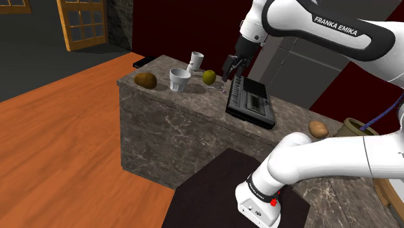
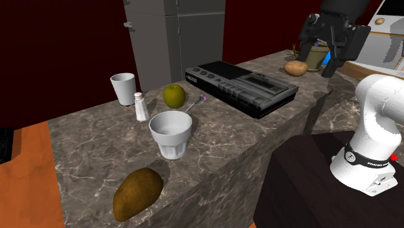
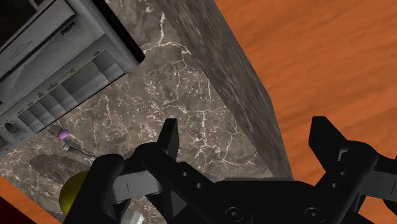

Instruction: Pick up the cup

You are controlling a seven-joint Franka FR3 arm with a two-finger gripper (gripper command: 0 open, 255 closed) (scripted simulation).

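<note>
A: Gripper (image 1: 231, 68) status?
B: Hanging wide open, holding nothing, above the table (image 1: 194, 113).
A: Cup (image 1: 179, 79)?
B: Standing upright near the apple (image 1: 209, 77), toward the shoulder view's left of the gripper. I'm advising straddling its rim squarely.

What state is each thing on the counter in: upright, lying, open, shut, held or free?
Pincer: open, holding nothing, in the air above the counter.
Ribbed white cup: upright, looks empty, free.
Plain white cup: upright, free.
Shaker: upright.
Cassette recorder: lying flat.
Mango: whole, lying on its side.
Green apple: whole, free.
Potato: whole, lying.
</note>
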